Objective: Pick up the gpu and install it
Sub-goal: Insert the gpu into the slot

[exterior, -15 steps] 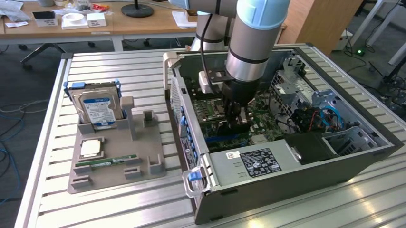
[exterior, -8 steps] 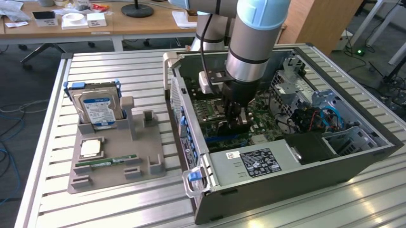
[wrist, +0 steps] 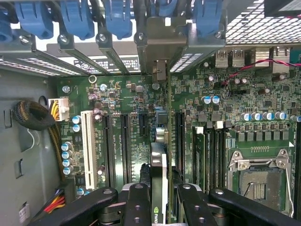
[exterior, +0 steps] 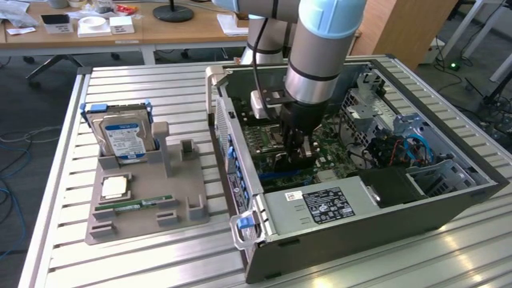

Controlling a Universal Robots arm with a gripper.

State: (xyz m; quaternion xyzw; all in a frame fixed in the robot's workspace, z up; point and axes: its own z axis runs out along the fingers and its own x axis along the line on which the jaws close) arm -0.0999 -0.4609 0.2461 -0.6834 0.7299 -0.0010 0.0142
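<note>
The arm has its gripper (exterior: 298, 151) down inside the open computer case (exterior: 448, 198), clenched on the gpu (wrist: 159, 188), which stands on edge between the 2 fingers (wrist: 139, 207) over the motherboard (wrist: 235, 108). On the grey holder tray (exterior: 192, 198) beside the case sit a blue-labelled hard drive (exterior: 126, 139) and a green memory stick (exterior: 136, 205).

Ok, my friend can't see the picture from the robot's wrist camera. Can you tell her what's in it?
The gripper holds the gpu edge-on, just above a green motherboard inside a computer case. Long black card slots run beside the card, blue clips line the case edge, and an empty processor socket sits off to one side.
</note>
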